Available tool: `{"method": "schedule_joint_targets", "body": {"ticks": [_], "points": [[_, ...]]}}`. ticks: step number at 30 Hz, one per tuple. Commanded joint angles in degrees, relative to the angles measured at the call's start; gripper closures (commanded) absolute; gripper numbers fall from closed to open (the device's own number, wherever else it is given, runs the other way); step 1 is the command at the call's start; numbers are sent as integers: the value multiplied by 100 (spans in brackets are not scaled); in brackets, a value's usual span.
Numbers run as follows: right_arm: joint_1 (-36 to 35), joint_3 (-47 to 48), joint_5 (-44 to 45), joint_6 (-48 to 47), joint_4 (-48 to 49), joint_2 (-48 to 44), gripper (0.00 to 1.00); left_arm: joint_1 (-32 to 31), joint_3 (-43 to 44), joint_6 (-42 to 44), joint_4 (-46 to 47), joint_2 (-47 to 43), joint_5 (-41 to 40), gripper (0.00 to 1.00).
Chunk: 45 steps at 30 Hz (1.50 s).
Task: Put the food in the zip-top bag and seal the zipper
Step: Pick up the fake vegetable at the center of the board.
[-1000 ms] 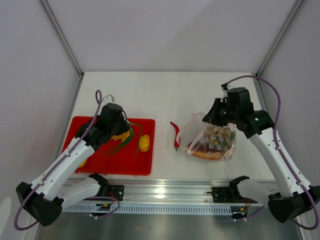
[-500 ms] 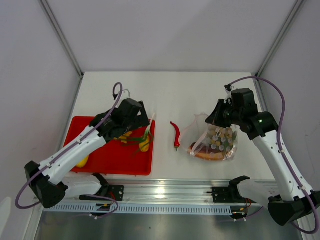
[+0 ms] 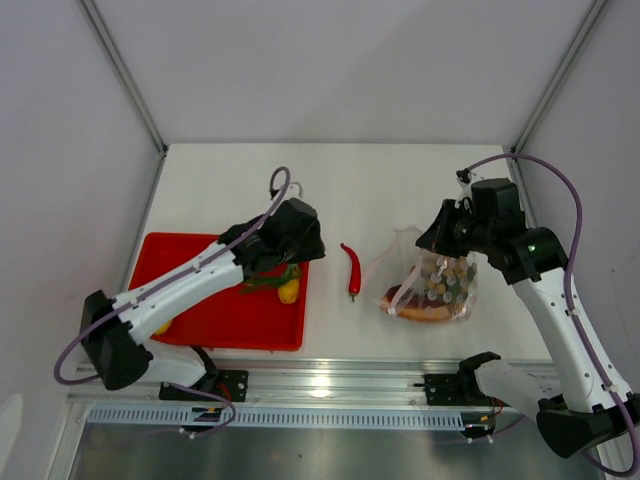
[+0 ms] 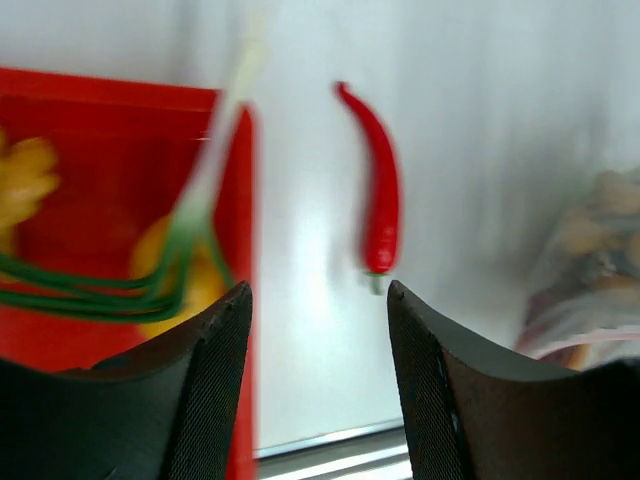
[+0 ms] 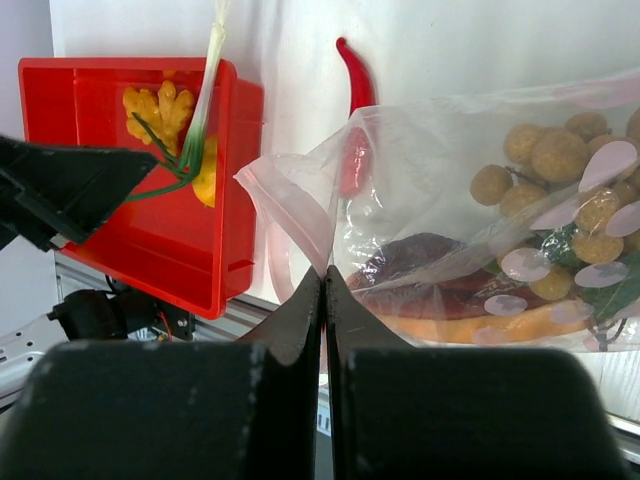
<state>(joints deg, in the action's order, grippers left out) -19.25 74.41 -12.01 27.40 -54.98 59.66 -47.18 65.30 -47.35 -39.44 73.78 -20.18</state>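
Note:
The clear zip-top bag (image 3: 430,288) lies right of centre, with tan balls (image 5: 560,160) and an orange-brown wedge (image 5: 470,325) inside. My right gripper (image 5: 323,272) is shut on the bag's mouth edge and holds it up beside the pink zipper (image 5: 268,262). The red chili (image 3: 350,270) lies on the table between tray and bag. My left gripper (image 4: 318,300) hangs open and empty over the tray's right edge, the chili (image 4: 380,200) ahead of it. Green stalks (image 4: 190,230) and a yellow lemon (image 3: 288,291) rest in the tray.
The red tray (image 3: 200,310) sits at the left front and also holds a knobbly yellow piece (image 5: 160,105) and a yellow item (image 3: 162,326) near its left side. A metal rail (image 3: 330,385) runs along the table's near edge.
My left gripper has let go of the green stalks and swung right from the tray's middle to its right edge. The right gripper has kept its hold on the bag and shifted slightly right.

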Motion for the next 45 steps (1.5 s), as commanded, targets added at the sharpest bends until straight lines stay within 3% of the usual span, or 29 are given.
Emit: {"method": "schedule_joint_targets", "body": {"ticks": [1, 4, 6, 9, 19, 26, 32, 33, 35, 38, 40, 45], "points": [[35, 346, -91, 2, 5, -77, 100, -204, 790, 130, 543, 803, 637, 41], [35, 477, -56, -6, -100, -130, 100, -213, 1080, -10, 666, 1574, 1174, 39], [35, 557, -38, -6, -171, -156, 100, -213, 1248, -46, 753, 1963, 1376, 29], [52, 583, -30, -6, -250, -226, 100, -239, 1529, -160, 684, 2806, 1500, 24], [52, 425, -12, 11, -338, -455, 100, -389, 2047, -230, 693, 3827, 1456, 20], [61, 425, -3, 2, -355, -499, 100, -441, 2013, -274, 630, 4338, 1342, 24], [61, 381, -3, 20, -355, -525, 100, -441, 2013, -274, 578, 4566, 1245, 40], [61, 381, -12, 29, -347, -525, 100, -441, 2013, -240, 578, 4575, 1228, 52], [61, 329, -3, 38, -338, -552, 100, -441, 2031, -196, 595, 4593, 1201, 64], [61, 302, 6, 46, -329, -552, 100, -441, 2101, -81, 552, 4593, 1096, 95], [61, 293, 32, 55, -355, -552, 100, -441, 2206, 50, 534, 4540, 1052, 99], [61, 276, 111, 64, -425, -648, 100, -441, 2539, 401, 315, 3891, 859, 99]]}}
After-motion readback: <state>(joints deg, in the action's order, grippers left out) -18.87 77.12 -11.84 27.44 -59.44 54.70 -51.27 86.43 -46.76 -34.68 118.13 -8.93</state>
